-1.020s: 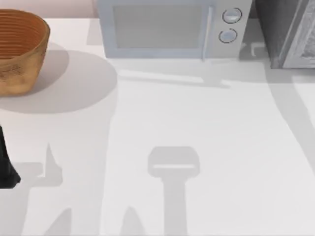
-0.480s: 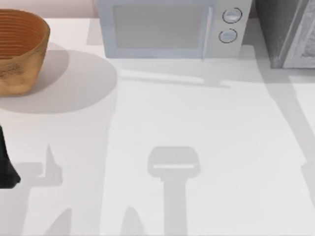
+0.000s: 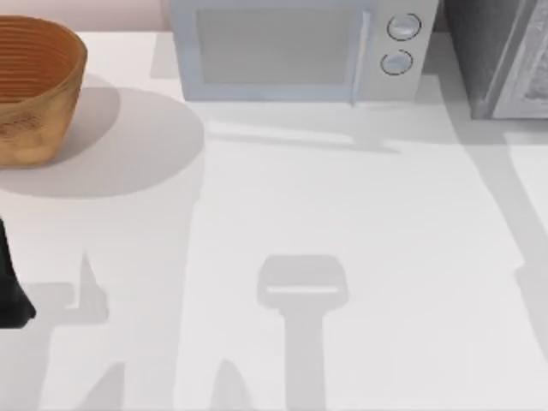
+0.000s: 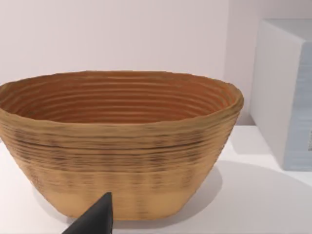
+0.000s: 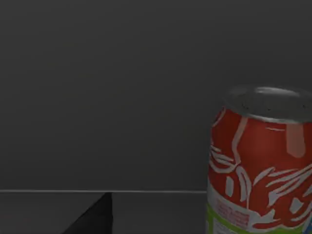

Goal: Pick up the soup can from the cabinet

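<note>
You have the soup can (image 5: 261,163) standing upright inside the cabinet (image 3: 497,56); the right wrist view shows its grey metal top, red side with white markings and a green band lower down, set against the dark back wall, with the cabinet's floor meeting that wall in a thin pale line; a dark fingertip (image 5: 95,217) of the right gripper shows near the can but apart from it, and you cannot tell how wide that gripper stands or whether it has hold of anything.

From above, the cabinet sits at the far right corner of the white table (image 3: 360,223), dark grey and speckled with a paler panel at its right; just to its left stands the white microwave (image 3: 295,47) with two round dials (image 3: 402,27); the woven basket (image 3: 34,86) stands at the far left.

Your left arm (image 3: 10,287) waits at the near left edge of the table; its wrist view looks straight at the basket (image 4: 119,146), with the microwave's side beyond, and one dark fingertip (image 4: 97,219) of the left gripper shows; you cannot tell how far apart those fingers are.
</note>
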